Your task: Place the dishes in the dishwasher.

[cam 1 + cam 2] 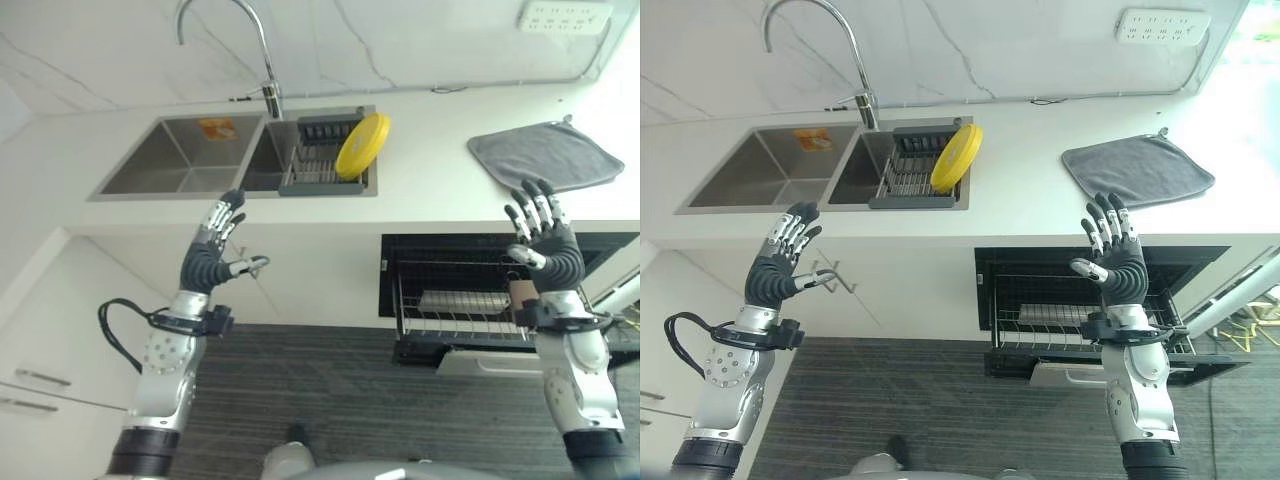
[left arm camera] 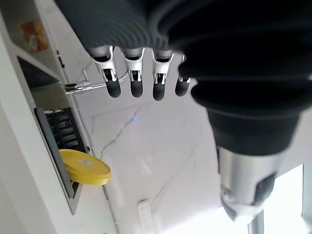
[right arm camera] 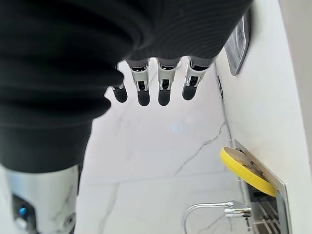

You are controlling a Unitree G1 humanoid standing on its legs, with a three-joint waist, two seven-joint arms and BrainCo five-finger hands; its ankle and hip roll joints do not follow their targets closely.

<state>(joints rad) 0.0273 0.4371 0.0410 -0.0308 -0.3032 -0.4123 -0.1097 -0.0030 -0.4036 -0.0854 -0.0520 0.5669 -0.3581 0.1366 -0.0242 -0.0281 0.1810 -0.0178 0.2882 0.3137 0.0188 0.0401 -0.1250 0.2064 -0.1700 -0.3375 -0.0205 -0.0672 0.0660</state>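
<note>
Dark ribbed flooring (image 1: 910, 400) runs along the bottom of the frame, nearest the camera. Above it, the left hand (image 1: 212, 255) is raised at centre left and the right hand (image 1: 545, 240) at centre right, both with fingers straight and spread, holding nothing. Behind the right hand, at lower right, the dishwasher (image 1: 1040, 300) stands open under the white desk (image 1: 1040, 190), its wire rack (image 1: 1050, 320) pulled out. On the desk at upper right lies a grey cloth (image 1: 1137, 168). At upper centre a double sink (image 1: 190, 160) is sunk into the desk; a dark drying rack (image 1: 318, 165) sits in its right basin, and the yellow plate (image 1: 362, 145) stands on edge in that rack. Behind the sink rises a curved tap (image 1: 262, 60), and on the marble wall at upper right is a socket strip (image 1: 1163, 25).
</note>
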